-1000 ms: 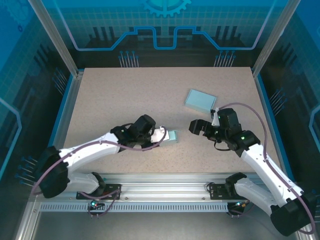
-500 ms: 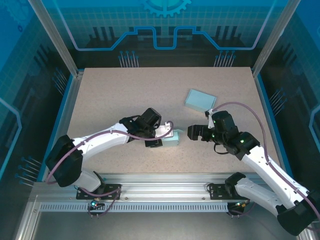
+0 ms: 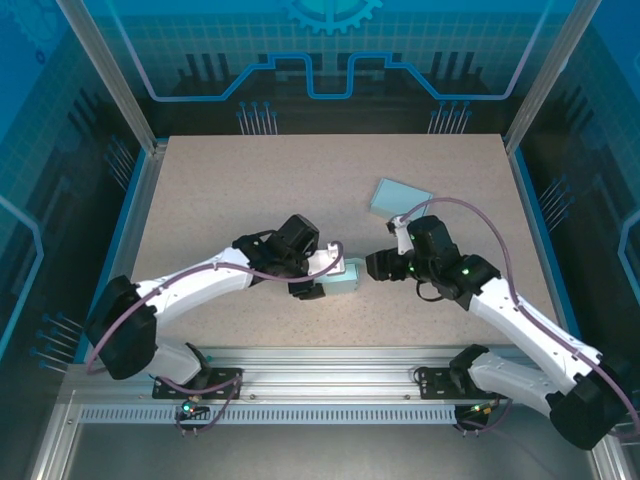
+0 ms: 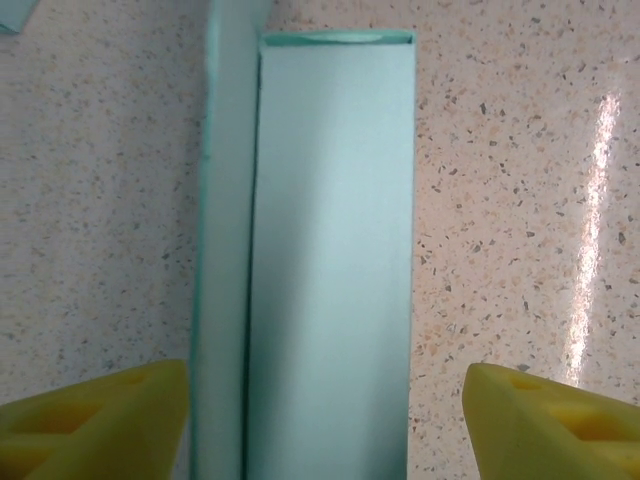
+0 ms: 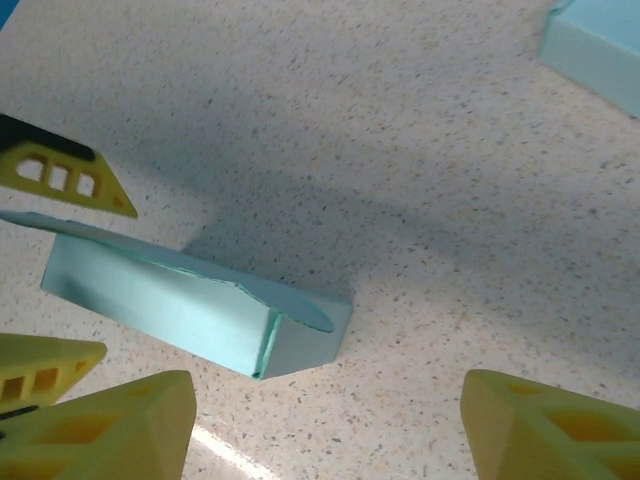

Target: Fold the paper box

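Hidden from me: on the left wrist camera, the near end of the paper box [image 4: 335, 250] runs off the bottom of the frame, so I cannot see how far it reaches between my fingers.
Hard to read: from above, my two wrists crowd the box and only a small mint patch of it is visible.
Left gripper [image 4: 325, 425]: jaws apart, straddling the box; the left fingertip [image 4: 95, 420] sits just beside the box's side flap, and bare table separates the right fingertip from the box. I cannot tell whether the left one touches.
Right gripper [image 5: 327, 420]: jaws apart with nothing between them, the box lying just ahead of them and to one side.
Box position: lying on its side on the table [image 3: 250, 190], near the middle of the front half, between my two grippers.
Box shape: one long flap stands lifted along the top edge; the end facing my right wrist is closed, with a curved tuck tab on the flap above it.
Second mint piece [image 3: 400, 197]: flat on the table beyond my right wrist, well apart from the box.
Edges: the metal rail [image 3: 330, 365] runs along the near side.
Open room: wide bare table behind and left of the box.
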Controlling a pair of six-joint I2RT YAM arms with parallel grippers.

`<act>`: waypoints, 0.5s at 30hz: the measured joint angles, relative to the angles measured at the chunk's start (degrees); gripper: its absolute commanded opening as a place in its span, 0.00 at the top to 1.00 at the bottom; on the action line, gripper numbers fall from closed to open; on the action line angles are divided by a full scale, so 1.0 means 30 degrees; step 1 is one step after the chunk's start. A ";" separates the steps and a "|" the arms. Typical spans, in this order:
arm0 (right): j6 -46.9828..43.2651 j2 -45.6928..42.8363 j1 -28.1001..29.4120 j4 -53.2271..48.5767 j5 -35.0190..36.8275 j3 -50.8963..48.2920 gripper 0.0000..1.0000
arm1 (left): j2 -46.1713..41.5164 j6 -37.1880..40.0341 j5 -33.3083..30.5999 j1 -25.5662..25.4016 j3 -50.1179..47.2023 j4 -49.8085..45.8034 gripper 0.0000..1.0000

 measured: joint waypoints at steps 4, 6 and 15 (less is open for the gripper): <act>-0.1035 0.1093 0.0182 0.0204 -0.0554 0.0437 0.34 | -0.1749 -0.0138 0.0007 0.0794 -0.1137 0.0364 0.26; -0.1501 0.1639 0.0255 0.0306 -0.0736 0.0656 0.34 | -0.2514 -0.0189 0.0007 0.1071 -0.1953 0.0670 0.26; -0.2827 0.3781 0.0663 0.0714 -0.1282 0.1676 0.38 | -0.3665 -0.0423 0.0211 0.1188 -0.4546 0.2499 0.26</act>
